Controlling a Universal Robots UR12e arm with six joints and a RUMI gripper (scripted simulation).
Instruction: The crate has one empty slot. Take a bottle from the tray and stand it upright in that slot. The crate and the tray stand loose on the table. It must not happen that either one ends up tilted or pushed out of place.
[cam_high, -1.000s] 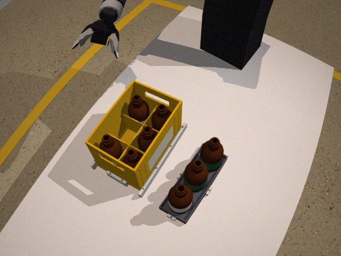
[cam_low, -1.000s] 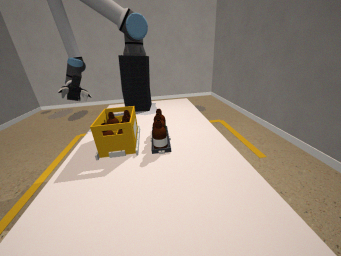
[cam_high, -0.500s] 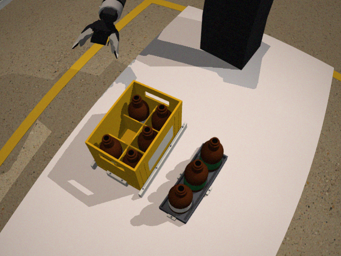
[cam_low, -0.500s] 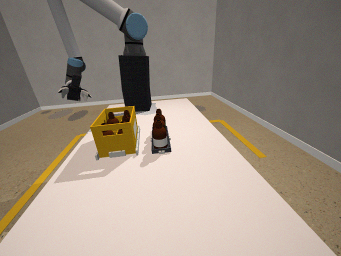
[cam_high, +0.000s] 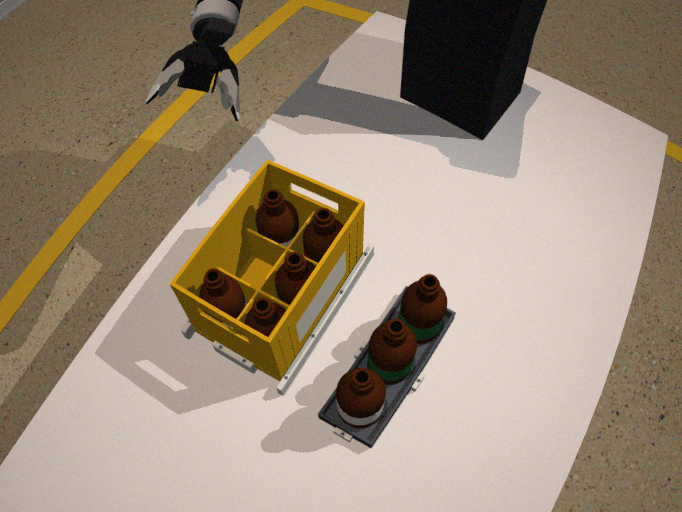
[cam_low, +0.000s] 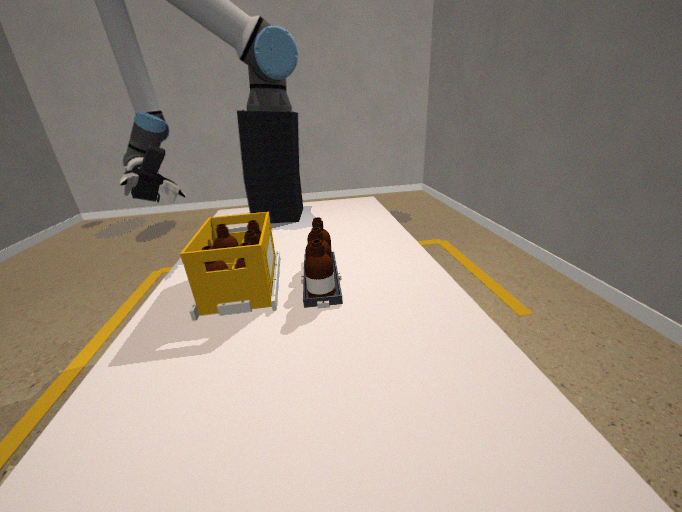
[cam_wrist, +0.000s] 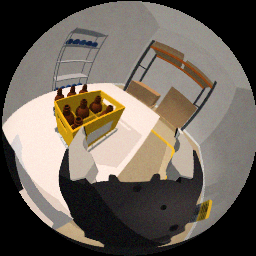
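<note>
I have the gripper (cam_high: 192, 109) (cam_low: 152, 192) (cam_wrist: 131, 127) raised off the crate's far end, on the side toward the black pedestal (cam_high: 459, 66) (cam_low: 271, 165). Its fingers are spread wide and released, with nothing between them.

Task items: three brown bottles stand upright in a single row in the dark tray (cam_high: 372, 440) (cam_low: 322, 302). The near bottle (cam_high: 360, 394) (cam_low: 319, 270) has a white label; the middle bottle (cam_high: 392, 348) and the far bottle (cam_high: 423, 302) have green ones. The yellow crate (cam_high: 231, 325) (cam_low: 228, 281) (cam_wrist: 106, 125) holds five bottles. Its open slot (cam_high: 257, 270) is the middle one of the row away from the tray.

Governing relation: the tray lies beyond the crate as reckoned from the fingers. The crate stands between the two, with the tray's long axis running roughly parallel to the crate's long side. Of the three, the far bottle is the one nearest the gripper. Each bottle's axis is vertical, neck up.

Next move, in my judgement: travel across above the crate's rim, or around its pedestal end, then align over one neck and descend straight. Pickup has not begun. Caution: a low crossing could strike the rim or the necks and tip the crate; a sideways closing could drag the loose tray.
</note>
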